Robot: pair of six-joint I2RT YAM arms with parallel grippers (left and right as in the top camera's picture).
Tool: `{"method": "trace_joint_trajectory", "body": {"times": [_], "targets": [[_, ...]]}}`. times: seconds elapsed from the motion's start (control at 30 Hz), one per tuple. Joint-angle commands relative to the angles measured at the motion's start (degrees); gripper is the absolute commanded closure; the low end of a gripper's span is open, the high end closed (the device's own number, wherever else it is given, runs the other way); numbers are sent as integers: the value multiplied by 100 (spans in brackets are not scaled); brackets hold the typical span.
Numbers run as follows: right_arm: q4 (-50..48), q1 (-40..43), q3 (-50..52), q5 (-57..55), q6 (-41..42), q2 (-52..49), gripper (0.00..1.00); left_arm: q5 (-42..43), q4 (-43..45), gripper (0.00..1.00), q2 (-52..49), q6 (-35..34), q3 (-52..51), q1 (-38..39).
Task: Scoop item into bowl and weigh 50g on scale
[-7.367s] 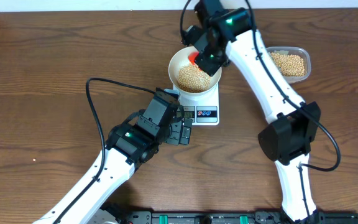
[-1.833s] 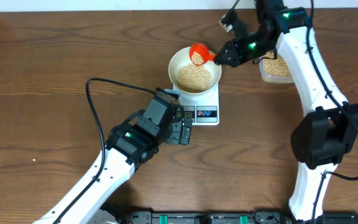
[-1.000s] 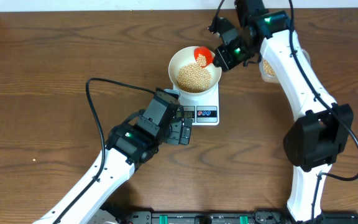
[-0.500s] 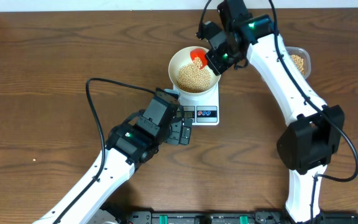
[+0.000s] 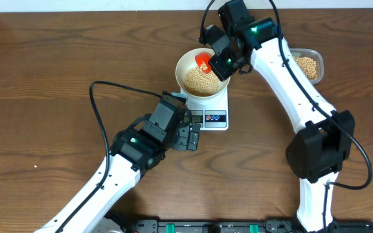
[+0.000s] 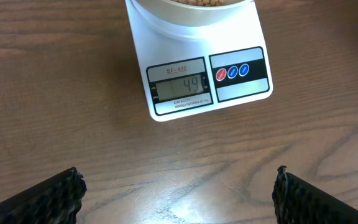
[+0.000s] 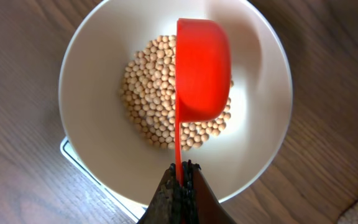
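The white bowl (image 5: 185,65) stands on the white scale (image 5: 214,107) and holds a heap of tan beans (image 5: 201,80). My right gripper (image 5: 220,61) is shut on the handle of a red scoop (image 5: 203,60), tipped on its side over the bowl. In the right wrist view the scoop (image 7: 202,68) hangs above the beans (image 7: 153,93) inside the bowl (image 7: 86,74), the gripper (image 7: 182,180) clamping its handle. In the left wrist view the scale (image 6: 241,74) display reads 49. My left gripper (image 5: 188,137) is open and empty in front of the scale, its fingers (image 6: 176,196) spread wide.
A clear plastic tub (image 5: 306,65) with more beans sits at the back right, partly behind my right arm. A black cable (image 5: 99,97) loops over the table left of the scale.
My right gripper has kept the red scoop above the bowl and tipped it on its side. The left arm has not moved.
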State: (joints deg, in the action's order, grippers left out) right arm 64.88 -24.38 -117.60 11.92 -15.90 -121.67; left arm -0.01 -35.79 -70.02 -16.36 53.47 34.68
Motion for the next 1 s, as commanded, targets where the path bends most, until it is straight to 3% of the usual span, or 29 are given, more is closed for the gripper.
{"method": "trace_joint_trajectory", "body": {"times": [0.0,0.7,0.97], "targets": [[2,118,-127,498,-63,144,99,-70,-17,2,4,-7,-48,2],[221,1471,-125,3582,-70,144,99,-70,-17,2,4,-7,-48,2],[219,1567,-125,3650,-114,144,99,-70,-17,2,4,-7,-48,2]]}}
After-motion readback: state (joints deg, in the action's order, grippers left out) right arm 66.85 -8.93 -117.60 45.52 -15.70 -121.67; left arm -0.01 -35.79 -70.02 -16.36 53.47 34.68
